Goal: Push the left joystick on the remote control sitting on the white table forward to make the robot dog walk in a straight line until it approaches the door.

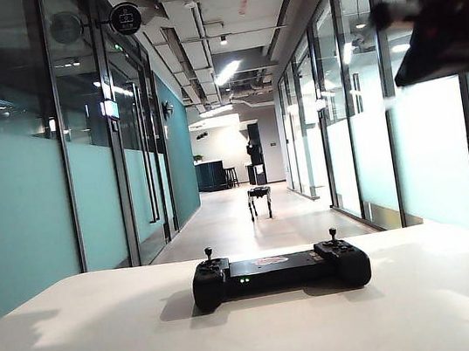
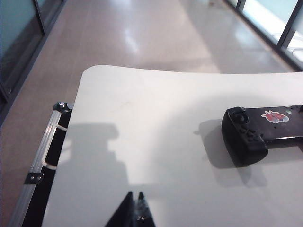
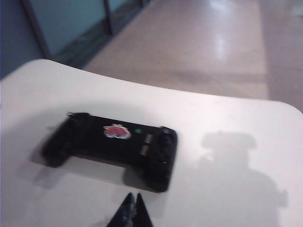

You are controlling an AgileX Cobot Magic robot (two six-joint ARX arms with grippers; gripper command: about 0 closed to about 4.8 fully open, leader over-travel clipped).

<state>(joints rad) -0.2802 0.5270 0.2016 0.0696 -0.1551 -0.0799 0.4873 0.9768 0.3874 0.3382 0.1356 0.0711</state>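
Observation:
The black remote control (image 1: 280, 273) lies in the middle of the white table (image 1: 108, 335), with green lights on its front. Its left joystick (image 1: 208, 254) stands upright and nothing touches it. Far down the corridor stands the robot dog (image 1: 259, 200). My left gripper (image 2: 134, 195) hangs shut and empty above the table, well off the remote control's (image 2: 246, 135) left end. My right gripper (image 3: 133, 196) is also shut and empty, raised a short way from the remote control's (image 3: 113, 144) right end. That arm shows as a dark blur (image 1: 447, 29) high in the exterior view.
Glass partitions and doors (image 1: 139, 154) line both sides of the corridor beyond the table. A metal-edged case (image 2: 42, 156) stands against the table's left edge. The remote's right joystick (image 1: 332, 234) is upright too.

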